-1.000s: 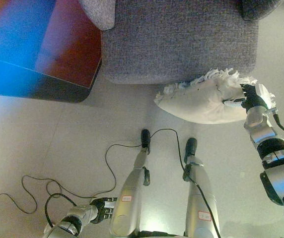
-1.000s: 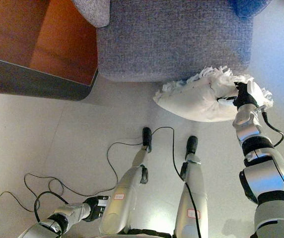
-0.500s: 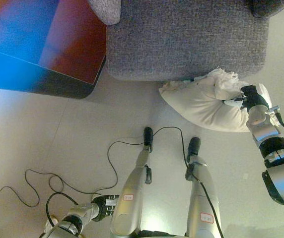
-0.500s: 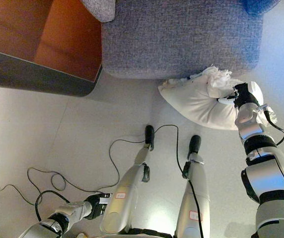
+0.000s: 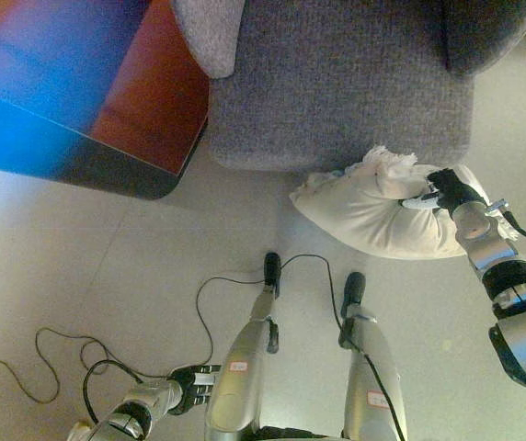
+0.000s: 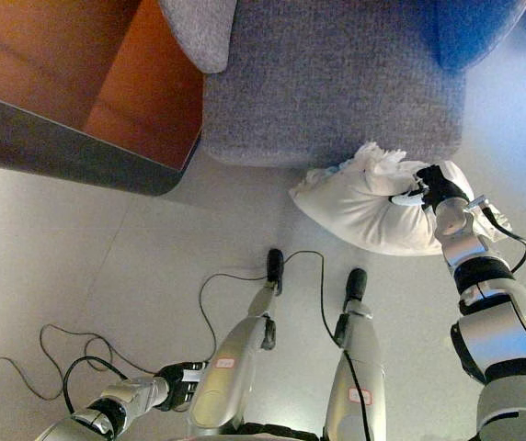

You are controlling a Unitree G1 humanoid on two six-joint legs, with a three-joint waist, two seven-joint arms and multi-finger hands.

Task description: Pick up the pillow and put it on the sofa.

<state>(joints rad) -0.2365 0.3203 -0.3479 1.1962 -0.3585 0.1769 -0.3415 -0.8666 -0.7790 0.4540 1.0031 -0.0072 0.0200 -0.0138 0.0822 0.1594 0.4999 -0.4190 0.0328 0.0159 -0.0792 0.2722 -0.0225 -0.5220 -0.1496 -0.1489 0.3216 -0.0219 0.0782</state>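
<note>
A white pillow (image 5: 369,209) with a frilly edge hangs just in front of the grey sofa (image 5: 337,73), its top against the sofa's front face. My right hand (image 5: 449,191) is shut on the pillow's right side, fingers curled into the cloth; it also shows in the right eye view (image 6: 431,188). My left hand (image 5: 189,378) hangs low at the lower left, fingers spread, holding nothing.
A red-brown table (image 5: 143,101) with a dark edge stands to the left of the sofa. A grey armrest (image 5: 210,32) sits at the sofa's left end. Pale floor (image 5: 107,266) lies in front.
The view has shifted. My right hand has lifted the pillow a little against the sofa front, and the pillow's frilly top is more bunched. The left hand has not moved.
</note>
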